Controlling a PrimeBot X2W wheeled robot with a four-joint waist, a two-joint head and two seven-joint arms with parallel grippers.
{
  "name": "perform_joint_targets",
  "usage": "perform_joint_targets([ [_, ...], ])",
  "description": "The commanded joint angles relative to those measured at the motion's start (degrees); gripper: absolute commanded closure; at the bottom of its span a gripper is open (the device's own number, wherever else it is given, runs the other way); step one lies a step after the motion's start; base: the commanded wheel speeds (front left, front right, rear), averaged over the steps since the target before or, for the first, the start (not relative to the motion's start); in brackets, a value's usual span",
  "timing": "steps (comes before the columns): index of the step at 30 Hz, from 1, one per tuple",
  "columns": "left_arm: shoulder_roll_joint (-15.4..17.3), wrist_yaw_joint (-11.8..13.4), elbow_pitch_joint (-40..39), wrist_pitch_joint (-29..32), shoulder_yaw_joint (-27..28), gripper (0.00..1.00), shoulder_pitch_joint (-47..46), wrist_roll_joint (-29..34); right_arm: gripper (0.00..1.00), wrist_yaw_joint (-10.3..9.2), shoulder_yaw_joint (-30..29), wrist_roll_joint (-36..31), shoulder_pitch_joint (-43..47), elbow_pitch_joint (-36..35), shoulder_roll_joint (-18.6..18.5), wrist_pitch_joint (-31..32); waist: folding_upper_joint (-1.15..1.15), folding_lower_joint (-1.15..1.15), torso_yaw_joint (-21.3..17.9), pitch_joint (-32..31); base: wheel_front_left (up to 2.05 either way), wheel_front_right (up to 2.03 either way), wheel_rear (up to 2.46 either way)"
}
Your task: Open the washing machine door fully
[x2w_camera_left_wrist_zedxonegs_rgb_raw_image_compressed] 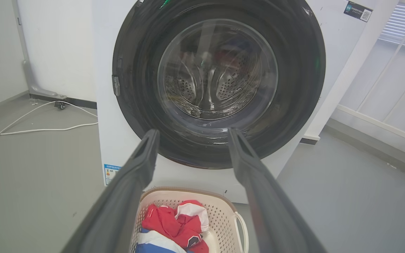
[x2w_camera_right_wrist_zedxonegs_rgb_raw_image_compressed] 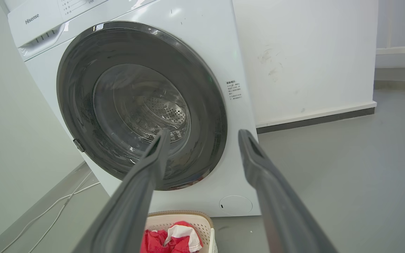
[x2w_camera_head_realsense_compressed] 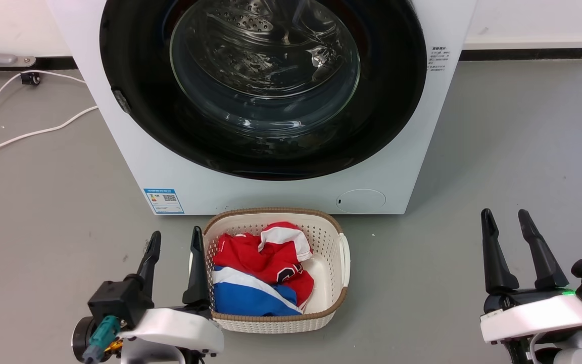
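One door [x2w_camera_head_realsense_compressed: 263, 86] well beyond left gripper [x2w_camera_head_realsense_compressed: 176, 233]

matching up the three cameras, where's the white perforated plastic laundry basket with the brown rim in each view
Head view: white perforated plastic basket, brown-rimmed, low centre, beside the left gripper.
Left wrist view: bottom centre, between that gripper's fingers.
Right wrist view: bottom edge, left of centre.
Shared landmark: the large round glossy black washing machine door above it.

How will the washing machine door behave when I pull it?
The washing machine door looks rigid and would probably swing rather than flex. Its glossy rim is likely slippery; the small tab on its left edge seems the better purchase.
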Motion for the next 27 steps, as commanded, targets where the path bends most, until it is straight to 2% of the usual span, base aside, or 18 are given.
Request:
perform_joint_targets([
  [1, 0.79, 0.78, -0.83, -0.43, -0.83, 0.00, -1.16, 1.47, 0.00, -0.01, 0.03, -1.45, -0.07, -0.74, -0.10, -0.58, 0.00, 0.00, -0.01, 0.01, 0.00, 0.00, 0.00],
  [10, 3.81, 6.07, -1.74, -1.63, -6.91, 0.00, -1.93, 6.58, 0.00, -0.02, 0.11, -6.67, 0.24, -0.45, -0.10, -1.70, 0.00, 0.00, -0.11, 0.14, 0.00, 0.00, 0.00],
  [16, 4.73, 8.37, -1.00, -2.42, -9.64, 0.00, -1.98, 8.28, 0.00, -0.02, 0.39, -10.34, 0.62, -0.48, -0.10, -2.55, 0.00, 0.00, 0.12, 0.14, 0.00, 0.00, 0.00],
  [21, 3.45, 5.84, 0.19, -3.05, -8.11, 0.00, -0.44, 6.50, 0.00, -0.02, 0.77, -12.12, 0.85, -0.70, -0.09, -3.16, 0.00, 0.00, 0.34, 0.07, 0.00, 0.00, 0.00],
  [24, 2.16, 3.07, -0.07, -3.35, -5.96, 0.00, 0.22, 6.91, 0.00, -0.02, 0.78, -12.46, 1.12, -0.66, -0.09, -3.54, 0.00, 0.00, 0.40, 0.03, 0.00, 0.00, 0.00],
  [27, 0.62, -0.39, -0.15, -3.73, -3.47, 0.00, 1.36, 7.38, 0.00, -0.02, 0.05, -9.89, 1.22, 0.02, -0.10, -3.86, 0.00, 0.00, 0.46, -0.03, 0.00, 0.00, 0.00],
])
